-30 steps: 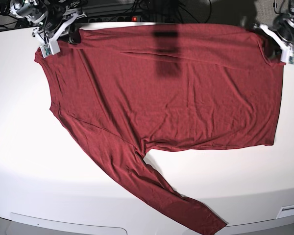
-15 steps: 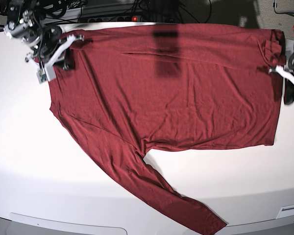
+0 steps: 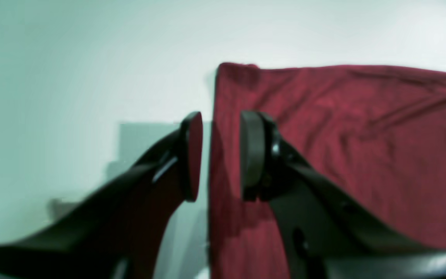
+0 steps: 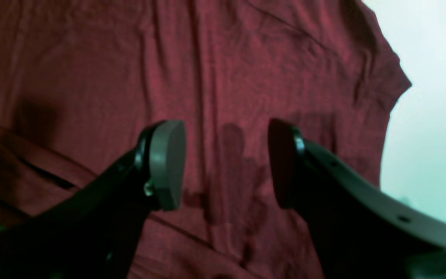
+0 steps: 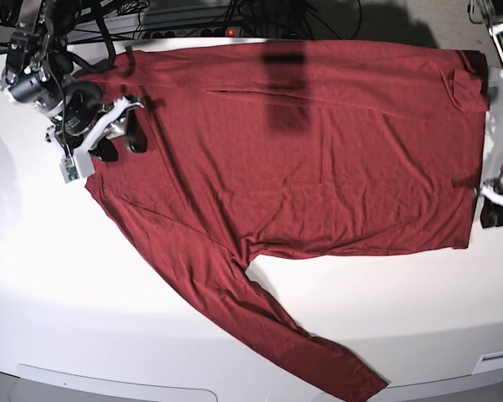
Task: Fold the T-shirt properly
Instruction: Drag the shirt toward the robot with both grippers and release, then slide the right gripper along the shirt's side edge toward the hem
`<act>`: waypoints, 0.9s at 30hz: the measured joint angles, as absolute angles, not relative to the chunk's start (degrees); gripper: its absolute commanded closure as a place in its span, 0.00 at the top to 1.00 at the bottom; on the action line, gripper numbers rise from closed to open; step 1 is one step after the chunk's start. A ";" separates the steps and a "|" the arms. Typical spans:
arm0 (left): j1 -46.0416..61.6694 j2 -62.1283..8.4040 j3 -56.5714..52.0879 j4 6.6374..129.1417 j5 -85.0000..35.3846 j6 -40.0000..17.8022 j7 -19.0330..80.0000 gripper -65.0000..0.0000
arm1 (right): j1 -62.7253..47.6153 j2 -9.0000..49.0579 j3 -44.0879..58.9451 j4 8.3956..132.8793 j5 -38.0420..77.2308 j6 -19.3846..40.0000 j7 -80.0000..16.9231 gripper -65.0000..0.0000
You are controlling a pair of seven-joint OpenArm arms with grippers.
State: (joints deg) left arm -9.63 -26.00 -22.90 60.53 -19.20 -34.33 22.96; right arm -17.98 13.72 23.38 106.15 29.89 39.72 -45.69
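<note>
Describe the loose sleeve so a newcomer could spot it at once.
Start at the white table, most of it covered by the dark red shirt spread flat. From the shirt's lower edge, the sleeve runs diagonally toward the table's near edge. It is the only long narrow strip leaving the broad body, its cuff almost at the rim.

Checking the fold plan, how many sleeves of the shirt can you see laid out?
1. One long sleeve of the shirt runs diagonally toward the table's front edge. A second sleeve may be hidden under the body.
</note>
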 measured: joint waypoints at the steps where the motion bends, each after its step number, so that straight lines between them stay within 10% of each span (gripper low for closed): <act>1: -12.05 -26.55 -22.94 57.21 -19.16 -36.32 22.79 0.25 | -17.61 13.76 23.38 106.13 29.80 39.72 -46.76 0.52; 14: -32.03 -29.82 -23.00 22.96 0.89 -39.48 8.93 0.25 | -17.32 13.65 23.33 106.13 29.93 39.72 -48.80 0.52; 27: -32.10 -27.75 -14.20 18.22 1.26 -39.62 4.60 0.25 | -17.32 13.65 23.33 106.13 29.95 39.72 -49.17 0.52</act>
State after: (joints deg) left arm -32.10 -27.75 -14.20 18.22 1.26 -39.62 4.60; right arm -17.32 13.65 23.33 106.13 29.95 39.72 -49.17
